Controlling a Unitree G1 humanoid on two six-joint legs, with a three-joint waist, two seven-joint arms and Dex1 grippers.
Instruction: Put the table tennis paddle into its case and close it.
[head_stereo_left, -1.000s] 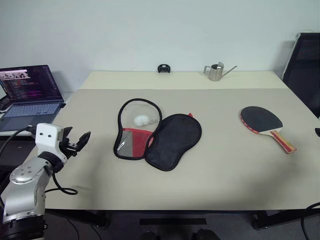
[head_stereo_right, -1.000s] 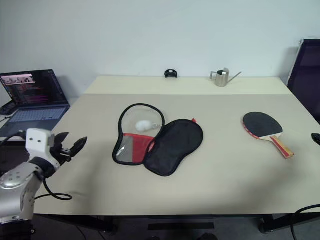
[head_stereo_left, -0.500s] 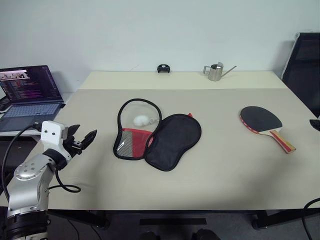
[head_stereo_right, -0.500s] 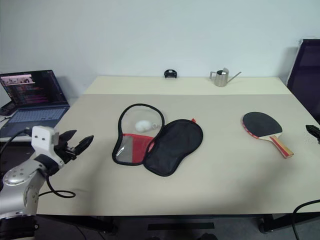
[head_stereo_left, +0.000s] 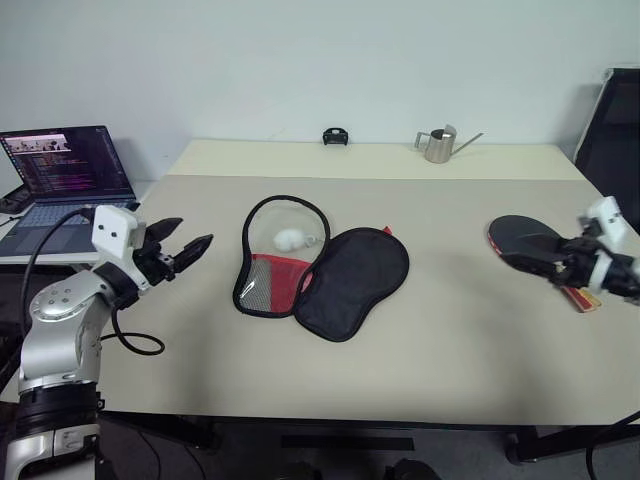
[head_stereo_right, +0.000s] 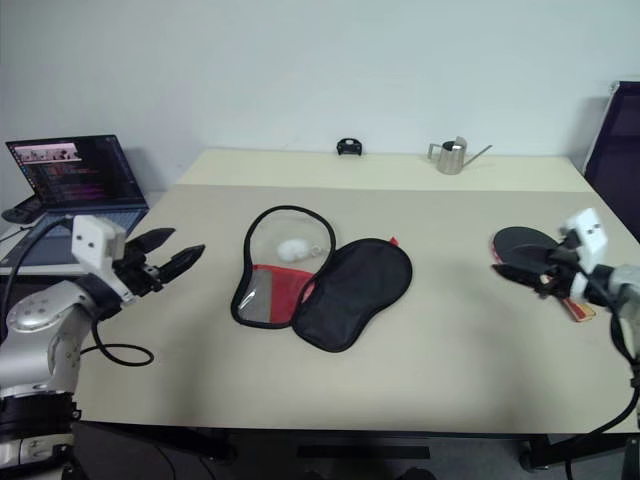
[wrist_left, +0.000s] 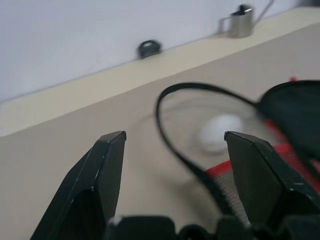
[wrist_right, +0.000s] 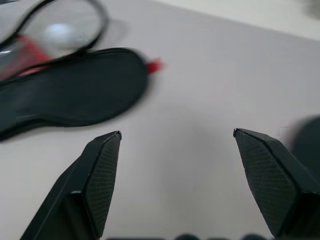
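The case (head_stereo_left: 352, 282) lies unzipped and spread flat at mid-table, its black half to the right. Its other half has a red panel, a mesh pocket and a white ball charm (head_stereo_left: 290, 238). The table tennis paddle (head_stereo_right: 525, 240) lies black face up near the right edge, its striped handle (head_stereo_left: 586, 299) pointing toward me. My right gripper (head_stereo_right: 512, 263) hovers open over the paddle's near side, hiding part of it. To the left of the case, well short of it, my left gripper (head_stereo_left: 190, 238) is open and empty. In the left wrist view the case's rim (wrist_left: 167, 117) lies between the fingers (wrist_left: 107, 155).
An open laptop (head_stereo_left: 65, 165) sits on a side desk at the left. A small metal watering can (head_stereo_left: 437, 145) and a little black object (head_stereo_left: 335, 136) stand at the table's far edge. A dark chair (head_stereo_left: 615, 120) is at the right. A black cable (head_stereo_left: 135, 345) loops beside my left arm.
My right gripper has swung in from beyond the right edge to over the paddle. My left gripper has risen and moved toward the case. Both stayed open.
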